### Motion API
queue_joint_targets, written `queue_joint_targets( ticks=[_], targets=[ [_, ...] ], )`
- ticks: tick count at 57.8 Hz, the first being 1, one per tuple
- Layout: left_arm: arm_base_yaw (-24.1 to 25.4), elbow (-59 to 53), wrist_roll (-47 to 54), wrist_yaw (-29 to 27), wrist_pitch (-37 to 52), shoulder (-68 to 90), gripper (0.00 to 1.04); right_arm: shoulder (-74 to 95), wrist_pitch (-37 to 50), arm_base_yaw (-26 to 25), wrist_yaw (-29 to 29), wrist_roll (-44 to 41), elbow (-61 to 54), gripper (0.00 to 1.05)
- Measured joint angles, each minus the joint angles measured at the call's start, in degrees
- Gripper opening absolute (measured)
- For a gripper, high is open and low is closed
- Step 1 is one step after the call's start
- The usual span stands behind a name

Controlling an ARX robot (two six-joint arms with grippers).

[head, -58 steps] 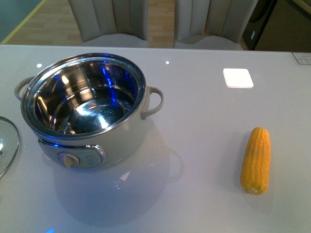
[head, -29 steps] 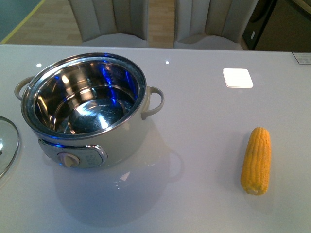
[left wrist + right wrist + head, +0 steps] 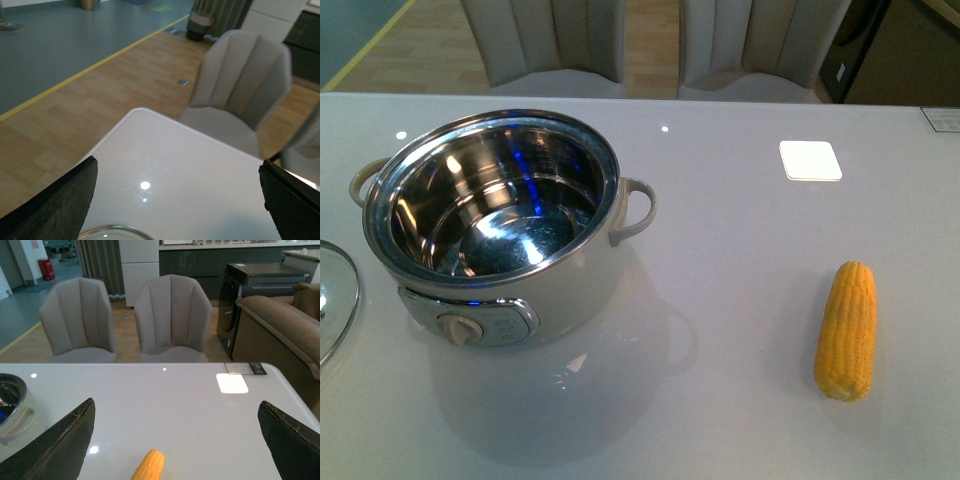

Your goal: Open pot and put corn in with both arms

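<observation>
The corn [image 3: 847,331] lies on the table [image 3: 720,250] well to the right of the pot [image 3: 570,290], its length running away from the robot. The lid [image 3: 334,300] is already off and lies flat just left of the pot, so the step in hand is judged to be the pick-up of the corn. Neither arm is seen in the front view. In the wrist views both pairs of jaws are spread wide and hold nothing. The tip of the corn is seen between the right jaws, and the rim of the lid between the left jaws.

The right jaws should be lowered over the middle of the cob and closed across its width, since a round cob is likely to roll if it is nudged from one side only. It should then be carried above the pot's right handle [image 3: 638,205] and its steel rim, and let go low inside the pot. Beyond the pot, a white square [image 3: 810,160] and two chairs [image 3: 545,40] need no attention.
</observation>
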Motion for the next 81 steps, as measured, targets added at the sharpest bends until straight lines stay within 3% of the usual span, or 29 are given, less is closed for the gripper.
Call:
queue_joint_targets(
  ticks=[21,28,37,39,43,52,66,81],
  targets=[
    [-11.63,-4.94,-7.13,1.33,-21.75,-30.36,0.98,0.0,0.0,0.0,0.0,0.0,0.0,0.96],
    [-18.01,-6.14,-6.47,-2.78,-32.76,-41.68,0.98,0.0,0.0,0.0,0.0,0.0,0.0,0.96],
    [-19.63,-6.54,-4.81,-4.9,-34.07,-45.11,0.97,0.0,0.0,0.0,0.0,0.0,0.0,0.96],
    [-21.31,-7.5,-1.66,-9.84,-32.3,-45.48,0.9,0.0,0.0,0.0,0.0,0.0,0.0,0.96],
    [-22.95,-10.05,4.55,-13.88,-30.6,-46.99,0.78,0.0,0.0,0.0,0.0,0.0,0.0,0.96],
    [-23.39,-15.3,10.47,-14.78,-29.2,-50.51,0.49,0.0,0.0,0.0,0.0,0.0,0.0,0.96],
    [-23.43,-20.48,11.8,-14.8,-28.63,-54.88,0.06,0.0,0.0,0.0,0.02,0.0,0.0,0.96],
    [-23.45,-23.74,12.02,-14.88,-28.85,-58.97,0.03,0.0,0.0,0.0,0.0,0.0,0.0,0.96]
  ],
)
